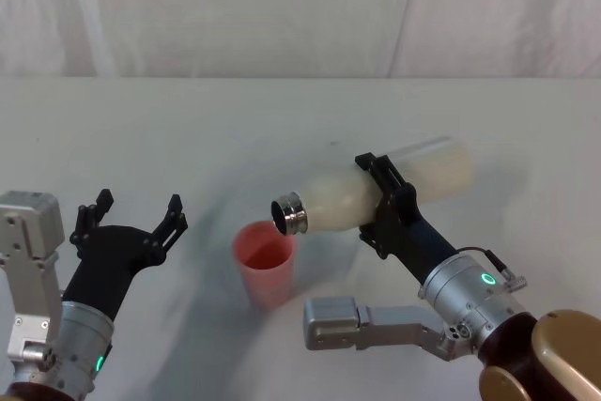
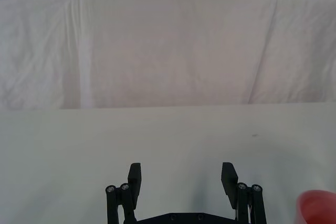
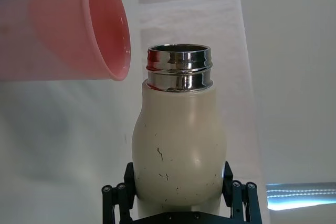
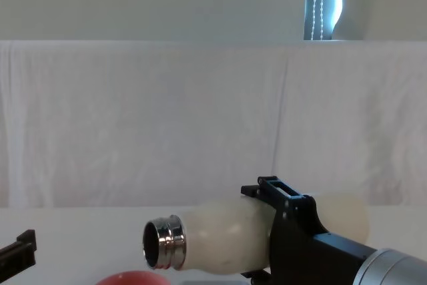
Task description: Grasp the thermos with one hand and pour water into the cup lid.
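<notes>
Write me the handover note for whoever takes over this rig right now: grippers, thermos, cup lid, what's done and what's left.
Right gripper: shut on the thermos, held off the table, tipped about level, steel neck over the cup lid's rim.
Left gripper: open, holding nothing, to the left of the cup lid.
Cup lid: standing mouth up on the white table.
Done: thermos grasped, lifted, tilted.
Left: no water stream visible; finish the pour, then set the thermos upright.
</notes>
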